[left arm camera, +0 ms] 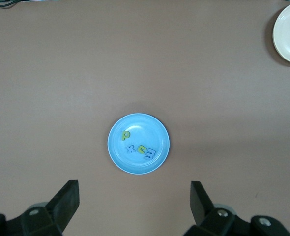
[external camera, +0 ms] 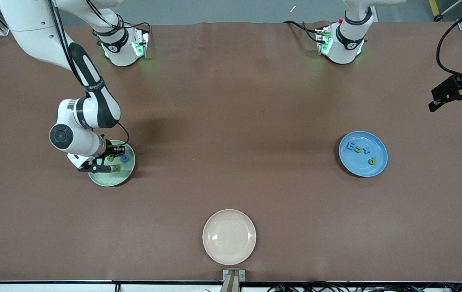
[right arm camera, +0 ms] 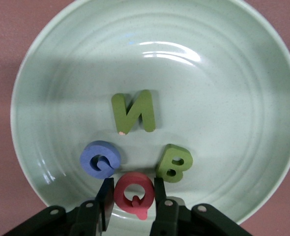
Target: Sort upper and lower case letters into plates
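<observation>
The pale green plate (external camera: 111, 178) lies toward the right arm's end of the table. In it lie a green N (right arm camera: 135, 112), a blue letter (right arm camera: 101, 158) and a green B (right arm camera: 174, 163). My right gripper (right arm camera: 131, 194) is down in this plate, its fingers opening on both sides of a red Q (right arm camera: 133, 184). The blue plate (external camera: 377, 142) holds a blue E (external camera: 351, 147), a blue plus-shaped letter (external camera: 366, 151) and two green letters (external camera: 372, 161). High above the left arm's end of the table my left gripper (left arm camera: 133, 196) hangs wide open with nothing in it.
A cream-white plate (external camera: 229, 237) with nothing in it lies near the table's front edge, midway between the two ends. Bare brown table (external camera: 231, 121) stretches between the green and blue plates.
</observation>
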